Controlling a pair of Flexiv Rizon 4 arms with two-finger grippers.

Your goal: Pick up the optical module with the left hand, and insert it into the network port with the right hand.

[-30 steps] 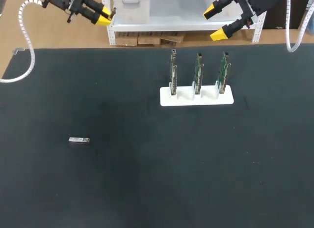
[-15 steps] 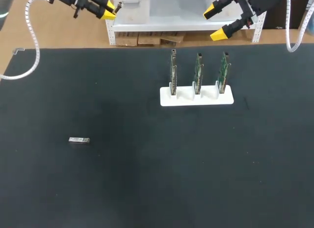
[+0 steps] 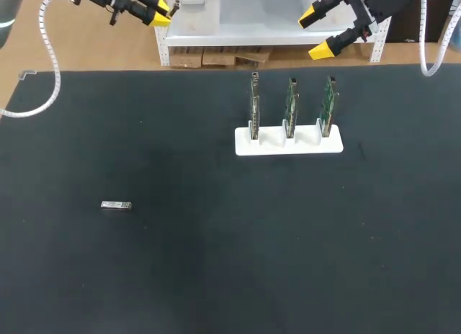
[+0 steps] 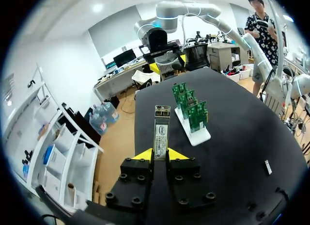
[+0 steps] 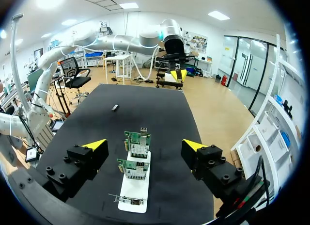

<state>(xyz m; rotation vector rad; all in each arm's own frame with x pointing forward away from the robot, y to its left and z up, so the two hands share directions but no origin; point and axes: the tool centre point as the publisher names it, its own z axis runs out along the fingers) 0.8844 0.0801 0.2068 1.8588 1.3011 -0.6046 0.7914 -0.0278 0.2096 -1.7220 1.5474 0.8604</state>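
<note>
my left arm comes in at 11 o'clock in the head view and sits past the far edge of the bench [image 3: 86,276]. its left gripper [image 3: 160,10] is held high and points roughly toward 3 o'clock. the yellow tips are clamped from both sides on an optical module [image 4: 161,130], which sticks straight out ahead of them (metal end farthest from the fingers). my right arm mirrors this at 1 o'clock, also beyond the far edge. the right gripper [image 3: 317,33] has its fingers spread wide apart.

the black bench top stretches wide between the loose module [image 3: 115,205] and the white stand [image 3: 288,145]. the loose module lies flat at about 9 o'clock, well apart from everything else and well inside the bench edges.

the white stand sits at about 1 o'clock from the bench centre, near the far edge. it holds three network cards [image 3: 290,104] upright in a row with gaps between them. in the right wrist view the stand lies straight ahead of the open fingers, with the cards lined up one behind another.
</note>
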